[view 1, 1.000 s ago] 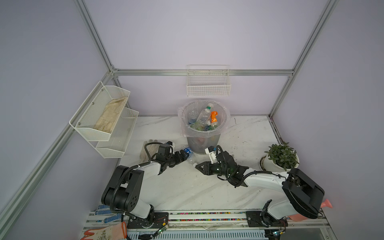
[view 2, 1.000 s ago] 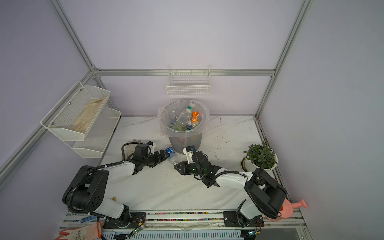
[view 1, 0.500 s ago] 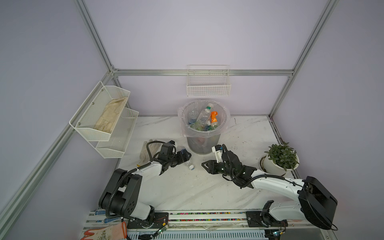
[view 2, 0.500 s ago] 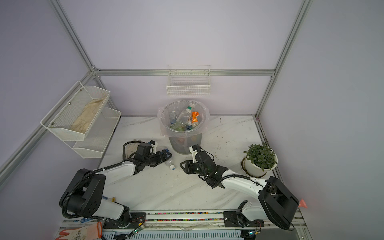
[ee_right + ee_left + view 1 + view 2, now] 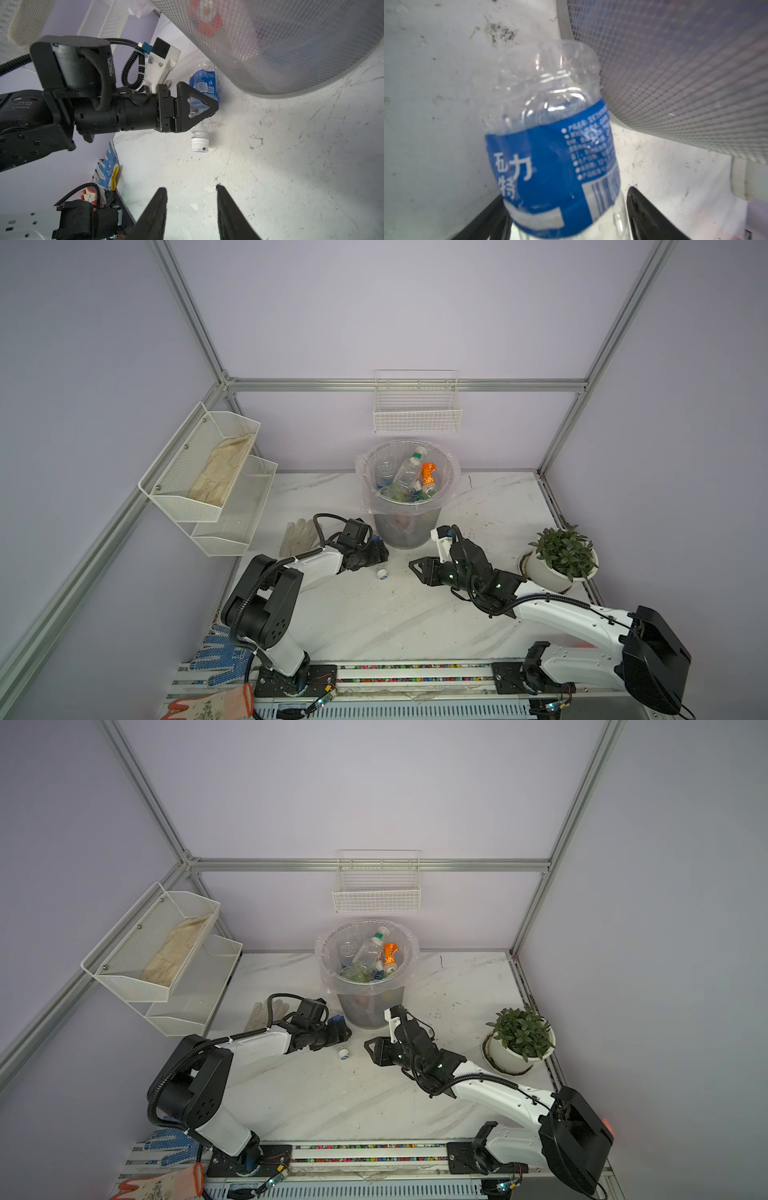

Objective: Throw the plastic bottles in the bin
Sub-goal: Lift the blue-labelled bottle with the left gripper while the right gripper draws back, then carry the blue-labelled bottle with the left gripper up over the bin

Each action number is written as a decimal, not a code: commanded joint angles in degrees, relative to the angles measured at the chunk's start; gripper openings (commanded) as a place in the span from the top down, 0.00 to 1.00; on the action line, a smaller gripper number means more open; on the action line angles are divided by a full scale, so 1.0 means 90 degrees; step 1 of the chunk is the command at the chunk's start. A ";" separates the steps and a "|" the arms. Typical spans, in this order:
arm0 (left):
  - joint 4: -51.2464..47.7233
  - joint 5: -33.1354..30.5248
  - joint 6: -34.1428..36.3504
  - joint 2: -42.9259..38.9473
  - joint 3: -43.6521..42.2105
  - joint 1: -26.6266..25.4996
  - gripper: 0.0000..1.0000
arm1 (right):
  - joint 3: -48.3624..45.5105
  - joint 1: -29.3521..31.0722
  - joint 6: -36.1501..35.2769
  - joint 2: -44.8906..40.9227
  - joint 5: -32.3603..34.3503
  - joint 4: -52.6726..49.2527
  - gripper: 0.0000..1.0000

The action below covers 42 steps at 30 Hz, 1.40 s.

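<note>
Both top views are sharp and evenly lit, the white surface (image 5: 374, 614) bright with only faint, soft shadows; the walls (image 5: 62, 572) dim toward the lower corners; the left wrist view is soft (too close to focus), the bottle (image 5: 554, 155) label's small print smeared, perhaps by motion; the bin (image 5: 291, 41) mesh blurs in the right wrist view.

Far wall (image 5: 395, 323): white wire basket (image 5: 417, 414). Left wall (image 5: 83, 406): two-tier mesh shelf (image 5: 178, 460) holding a cloth (image 5: 222, 475). Table (image 5: 374, 614): pale glove (image 5: 297, 536) left, potted plant (image 5: 561, 556) right. Near edge: blue-dotted glove (image 5: 216, 657).
</note>
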 commanded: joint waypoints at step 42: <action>-0.2232 -0.2275 0.1131 -0.5563 0.1352 -0.0348 0.63 | 0.0861 -0.0024 -0.0376 -0.1569 0.1574 -0.2075 0.17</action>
